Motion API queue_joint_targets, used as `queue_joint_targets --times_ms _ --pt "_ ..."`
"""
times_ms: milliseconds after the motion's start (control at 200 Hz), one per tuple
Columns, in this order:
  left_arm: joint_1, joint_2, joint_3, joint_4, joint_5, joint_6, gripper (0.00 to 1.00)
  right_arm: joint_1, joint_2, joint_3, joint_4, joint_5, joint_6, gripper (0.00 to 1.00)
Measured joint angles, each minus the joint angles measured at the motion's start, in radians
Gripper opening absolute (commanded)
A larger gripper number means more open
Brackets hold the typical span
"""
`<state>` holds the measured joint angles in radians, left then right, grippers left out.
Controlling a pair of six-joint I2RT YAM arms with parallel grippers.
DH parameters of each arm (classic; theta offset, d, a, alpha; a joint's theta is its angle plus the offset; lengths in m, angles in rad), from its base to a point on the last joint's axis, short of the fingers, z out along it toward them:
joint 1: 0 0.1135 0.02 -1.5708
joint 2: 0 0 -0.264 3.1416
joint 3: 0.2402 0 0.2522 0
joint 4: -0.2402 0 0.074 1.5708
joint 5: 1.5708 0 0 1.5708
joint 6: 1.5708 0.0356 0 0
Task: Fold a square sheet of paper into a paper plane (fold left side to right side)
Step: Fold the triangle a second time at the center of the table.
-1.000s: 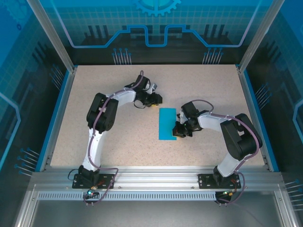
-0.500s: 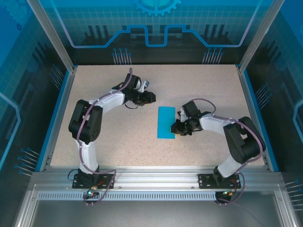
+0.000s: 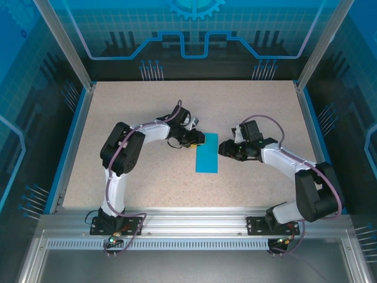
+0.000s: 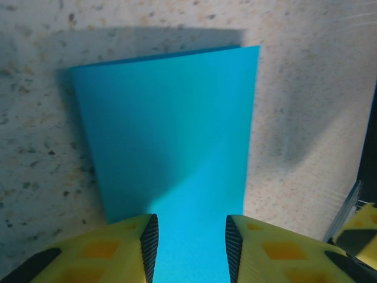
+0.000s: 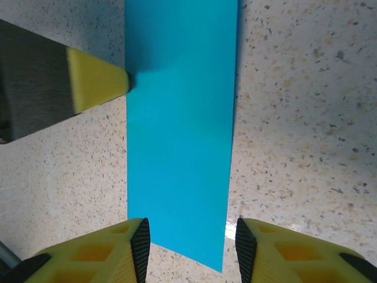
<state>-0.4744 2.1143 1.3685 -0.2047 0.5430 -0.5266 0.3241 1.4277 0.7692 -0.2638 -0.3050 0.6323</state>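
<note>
Fingers [image 5: 88, 259] of the right gripper [image 5: 191, 233] have released and moved up the right edge of the thin teal-blue paper sheet [image 3: 207, 154]. The left gripper [image 4: 188, 236], fingers also parted, is back at its left edge. Folded in half, it lies flat on the speckled desk [image 3: 259, 100], so the first fold looks done.

The thin flat sheet of paper [image 3: 207, 152] is plain teal-blue. The hard table top [image 3: 147, 171] beneath is beige, speckled with dark flecks. The moulded plastic gripper fingers [image 4: 100, 256] are yellow with black ribbed inner faces.
</note>
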Motion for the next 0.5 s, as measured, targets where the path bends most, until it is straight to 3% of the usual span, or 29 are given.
queue_joint_targets --times_ms 500 --pt "-0.002 0.015 0.005 -0.002 -0.009 -0.003 0.38 -0.006 0.191 0.029 -0.035 -0.138 0.027 0.36"
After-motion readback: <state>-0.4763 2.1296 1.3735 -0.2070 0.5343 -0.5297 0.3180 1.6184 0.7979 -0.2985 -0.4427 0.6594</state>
